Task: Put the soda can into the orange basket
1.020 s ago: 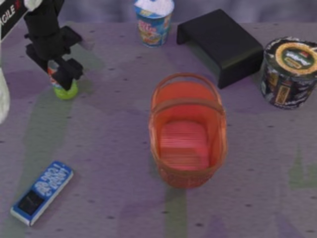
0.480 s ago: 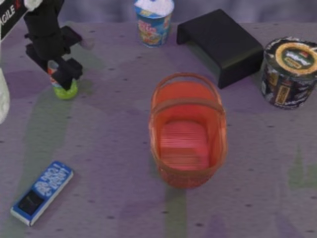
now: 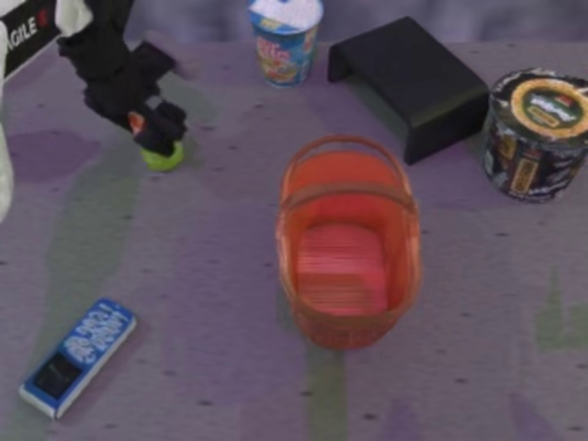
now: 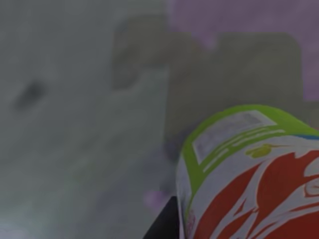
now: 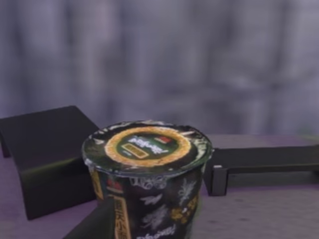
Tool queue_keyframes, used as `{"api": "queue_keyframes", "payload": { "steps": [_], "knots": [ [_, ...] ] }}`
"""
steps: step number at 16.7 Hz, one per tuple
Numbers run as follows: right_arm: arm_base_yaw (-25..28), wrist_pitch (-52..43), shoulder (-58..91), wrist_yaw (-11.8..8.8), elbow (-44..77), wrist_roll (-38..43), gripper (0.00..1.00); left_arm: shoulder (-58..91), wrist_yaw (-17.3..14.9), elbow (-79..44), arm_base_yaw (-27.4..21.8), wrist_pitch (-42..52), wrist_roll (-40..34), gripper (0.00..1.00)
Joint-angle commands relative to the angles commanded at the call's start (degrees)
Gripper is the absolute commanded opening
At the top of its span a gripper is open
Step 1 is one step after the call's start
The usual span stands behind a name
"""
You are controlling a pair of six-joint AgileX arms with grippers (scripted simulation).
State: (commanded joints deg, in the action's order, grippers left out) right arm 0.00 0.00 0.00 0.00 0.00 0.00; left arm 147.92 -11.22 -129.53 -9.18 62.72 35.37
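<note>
The soda can (image 3: 163, 158), red above and lime-green below, hangs tilted in my left gripper (image 3: 154, 130) at the table's far left. Only its green bottom and a bit of red show under the black fingers in the top view. The left gripper is shut on the can. In the left wrist view the can (image 4: 249, 174) fills the near corner, with one dark finger (image 4: 164, 225) against its side. The orange basket (image 3: 344, 333) stands empty at the table's middle, well to the right of the can. My right arm is out of the top view.
A blue-and-white noodle cup (image 3: 285, 37) stands at the far edge, with a black box (image 3: 413, 83) to its right. A black-and-gold tub (image 3: 537, 129) sits at the far right, and the tub (image 5: 147, 174) stands close in the right wrist view. A blue remote (image 3: 78, 356) lies front left.
My left gripper has carried the soda can to the right and a little toward the far edge, closer to the basket. The can now hangs tilted.
</note>
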Motion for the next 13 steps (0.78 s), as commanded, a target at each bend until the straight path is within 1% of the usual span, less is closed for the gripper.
{"api": "queue_keyframes", "payload": {
  "steps": [3, 10, 13],
  "knots": [
    [0.0, 0.0, 0.0, 0.0, 0.0, 0.0, 1.0, -4.62, -8.94, 7.9, -1.38, -14.6, -3.89, 0.0],
    [0.0, 0.0, 0.0, 0.0, 0.0, 0.0, 1.0, -19.08, -33.14, 28.55, -5.23, -56.97, -14.9, 0.0],
    [0.0, 0.0, 0.0, 0.0, 0.0, 0.0, 1.0, -24.67, -42.9, 37.7, -6.86, -74.34, -20.07, 0.0]
  ]
}}
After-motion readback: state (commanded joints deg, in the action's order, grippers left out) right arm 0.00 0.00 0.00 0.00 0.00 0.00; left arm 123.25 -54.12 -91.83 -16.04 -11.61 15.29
